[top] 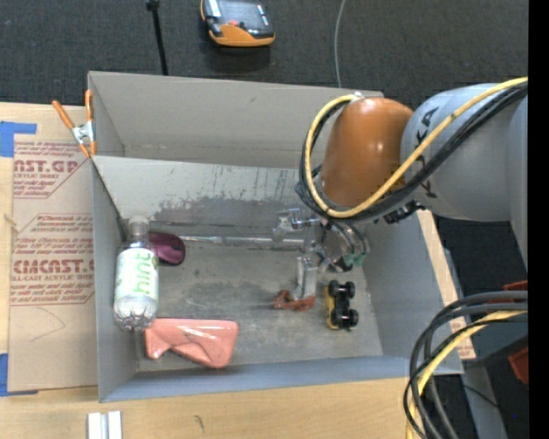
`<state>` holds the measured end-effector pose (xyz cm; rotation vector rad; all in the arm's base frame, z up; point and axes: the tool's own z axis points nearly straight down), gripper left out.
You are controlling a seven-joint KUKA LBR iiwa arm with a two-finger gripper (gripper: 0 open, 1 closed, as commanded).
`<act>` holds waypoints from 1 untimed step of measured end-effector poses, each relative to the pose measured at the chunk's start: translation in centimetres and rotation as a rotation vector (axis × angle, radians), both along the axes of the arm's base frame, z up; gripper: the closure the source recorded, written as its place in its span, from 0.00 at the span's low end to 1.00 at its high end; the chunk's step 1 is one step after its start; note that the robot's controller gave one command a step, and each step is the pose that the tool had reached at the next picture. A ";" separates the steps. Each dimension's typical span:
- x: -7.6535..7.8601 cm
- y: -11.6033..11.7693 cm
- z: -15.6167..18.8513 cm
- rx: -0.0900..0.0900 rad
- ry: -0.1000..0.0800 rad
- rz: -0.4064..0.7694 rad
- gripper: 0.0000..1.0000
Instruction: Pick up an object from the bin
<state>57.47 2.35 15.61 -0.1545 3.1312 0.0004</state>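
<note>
A clear plastic bottle [137, 283] lies at the left, its cap toward the far side. Just beside the cap is a small purple thing [168, 249]. At the near left lies a crumpled pink soft piece [193, 340], close to the bottle's base. At the right lies a yellow-and-black toy car [340, 305]. Far off on the dark floor [86, 34] is an orange-and-black device [238, 21].

One clear bottle [136, 285], one purple piece [168, 249], one pink cloth [193, 341], one red piece [293, 301], one toy car [340, 306]

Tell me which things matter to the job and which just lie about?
In the job: hand, small reddish thing nearest it, grey bin.
Lying about: yellow toy car, clear bottle, pink cloth, purple thing.
</note>
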 end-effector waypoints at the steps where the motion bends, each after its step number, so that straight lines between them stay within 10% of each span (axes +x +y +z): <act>1: -2.1 -1.6 -5.9 -0.001 0.005 0.129 0.00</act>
